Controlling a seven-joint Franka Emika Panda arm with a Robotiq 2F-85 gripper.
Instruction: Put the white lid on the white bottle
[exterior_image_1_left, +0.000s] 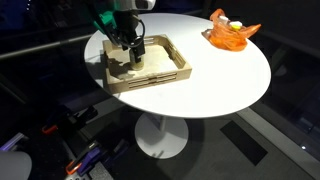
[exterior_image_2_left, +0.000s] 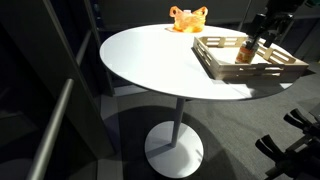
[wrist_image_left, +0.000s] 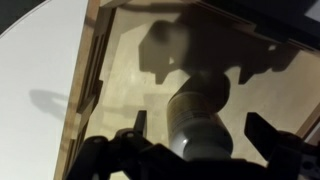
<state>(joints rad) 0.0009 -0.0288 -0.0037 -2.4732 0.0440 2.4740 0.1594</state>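
gripper: fingers spread wide, nothing pinched, lowered into the wooden tray. white bottle: found on the tray floor directly between the fingers. white lid: not discerned, so capping is judged still outstanding.

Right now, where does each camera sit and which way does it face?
Exterior view: high, looking down on the white table; end effector inside the wooden tray.
Exterior view: lower, beside the table, looking across it; end effector at right.
Wrist view: down into the tray; fingers flank the white bottle.
Both exterior views share table, tray, orange object.
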